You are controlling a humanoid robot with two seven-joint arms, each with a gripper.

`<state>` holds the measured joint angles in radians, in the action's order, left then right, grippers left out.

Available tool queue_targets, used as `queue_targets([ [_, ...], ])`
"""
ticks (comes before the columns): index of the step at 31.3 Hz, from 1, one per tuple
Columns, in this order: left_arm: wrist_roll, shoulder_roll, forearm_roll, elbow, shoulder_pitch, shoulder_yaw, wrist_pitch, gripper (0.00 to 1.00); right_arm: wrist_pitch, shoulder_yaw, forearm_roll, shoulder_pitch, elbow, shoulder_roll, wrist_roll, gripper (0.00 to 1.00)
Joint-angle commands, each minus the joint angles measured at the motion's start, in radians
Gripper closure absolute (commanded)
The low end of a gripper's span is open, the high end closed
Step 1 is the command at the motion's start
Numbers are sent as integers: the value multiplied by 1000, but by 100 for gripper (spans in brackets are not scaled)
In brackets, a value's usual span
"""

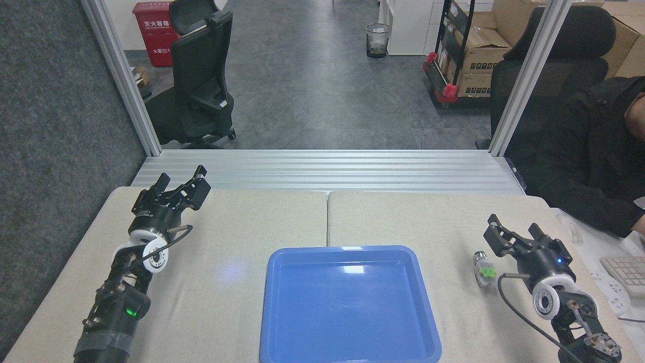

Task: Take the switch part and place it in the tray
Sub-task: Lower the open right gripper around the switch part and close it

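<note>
Approach step: the right gripper [514, 233], fingers spread and empty, hovers apparently just beyond the switch part [484, 268]; next, lower and straddle it.

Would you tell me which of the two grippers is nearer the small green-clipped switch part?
The right gripper, just right of the switch part; the left gripper sits across the table beyond the glossy blue plastic tray.

A tray [347, 343] sat at the near centre of the worktop [252, 227]. The switch part [483, 268] lay on the worktop to the tray's right, just beside the right claw [511, 238]. The left claw [177, 187] hung far left, well apart.
</note>
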<state>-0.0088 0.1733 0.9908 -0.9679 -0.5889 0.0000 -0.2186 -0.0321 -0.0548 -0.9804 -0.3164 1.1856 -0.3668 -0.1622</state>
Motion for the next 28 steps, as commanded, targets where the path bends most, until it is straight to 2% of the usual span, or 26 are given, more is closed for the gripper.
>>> queue_targets([
  [1,0,0,0,0,0,-23,-1,0,8,-43,-21,20,-90,43,6,1],
  [5,0,0,0,0,0,-23,-1,0,29,-56,-86,22,-110,74,6,2],
  [7,0,0,0,0,0,-23,-1,0,34,-56,-107,29,-121,74,6,2],
  [13,0,0,0,0,0,-23,-1,0,41,-57,-119,33,-173,54,4,3],
  [17,0,0,0,0,0,-25,-1,0,43,-59,-181,33,-193,52,4,3],
  [28,0,0,0,0,0,-25,-1,0,46,-94,-195,23,-195,52,0,3],
])
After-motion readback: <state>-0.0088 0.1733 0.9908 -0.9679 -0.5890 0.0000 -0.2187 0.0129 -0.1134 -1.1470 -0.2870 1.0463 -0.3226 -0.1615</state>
